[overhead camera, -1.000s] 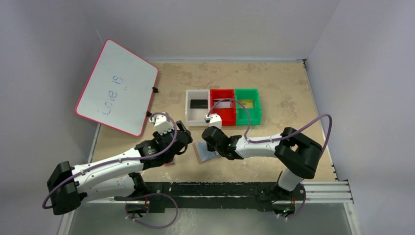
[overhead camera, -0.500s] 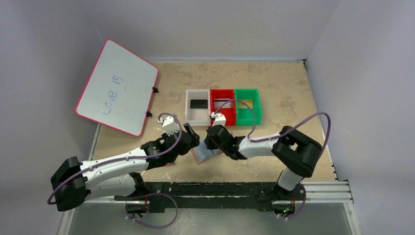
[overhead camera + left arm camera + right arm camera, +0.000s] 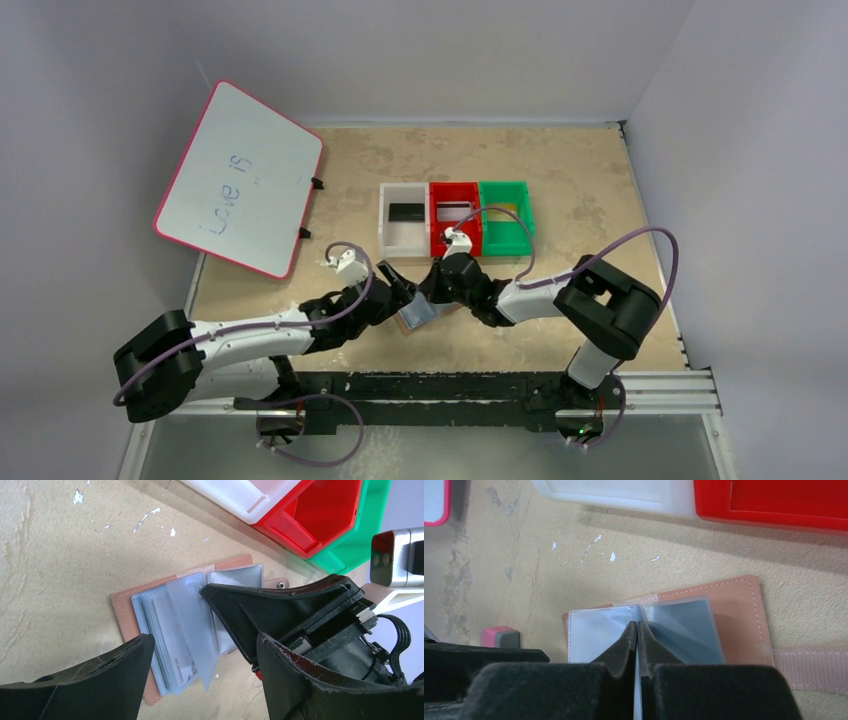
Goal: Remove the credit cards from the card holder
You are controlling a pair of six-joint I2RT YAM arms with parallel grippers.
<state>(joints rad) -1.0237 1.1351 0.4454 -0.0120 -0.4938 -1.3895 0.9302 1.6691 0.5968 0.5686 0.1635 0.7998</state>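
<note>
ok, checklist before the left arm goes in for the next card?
1. Grip: right gripper shut on a clear sleeve: ok.
2. Access: card holder lying open: ok.
3. Readiness: left gripper open, over the holder: ok.
4. Target: a card shows inside the lower sleeves: ok.
5. Pinch point: card's edge free of its sleeve: cannot tell, the sleeves overlap it.
6. Clearance: not ok, the right gripper sits just ahead of the left gripper's fingers; likely tight.
</note>
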